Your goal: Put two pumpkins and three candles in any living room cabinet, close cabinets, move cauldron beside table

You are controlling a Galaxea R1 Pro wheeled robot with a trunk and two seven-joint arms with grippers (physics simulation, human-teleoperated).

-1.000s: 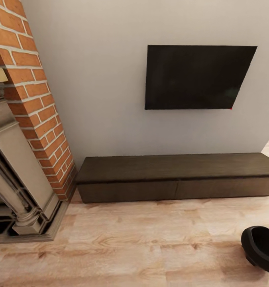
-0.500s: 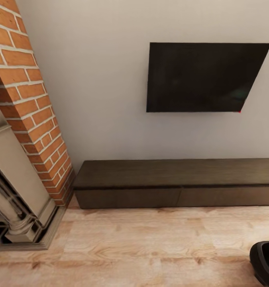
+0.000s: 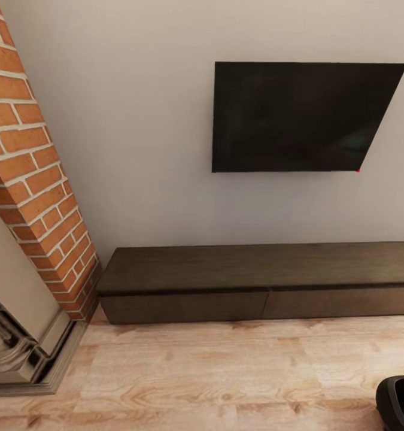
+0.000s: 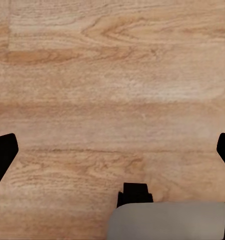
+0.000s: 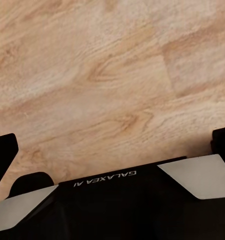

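Cabinet (image 3: 258, 284) shut, cauldron (image 3: 399, 402) nearby

cabinet (image 3: 255, 287) x1 | drawer fronts x2 | TV (image 3: 297, 117) x1 | cauldron (image 3: 399, 402) x1, part cut off

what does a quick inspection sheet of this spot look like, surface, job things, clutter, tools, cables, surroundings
surface: pale wood floor, bare where seen
job's things: dark brown cabinet against the wall, both drawer fronts shut; cauldron on the floor, cut off by the frame edge
clutter: nothing seen
grippers: left tool and right tool open, empty, over the floor
cables: nothing seen
surroundings: black wall screen above the cabinet, brick fireplace beside it
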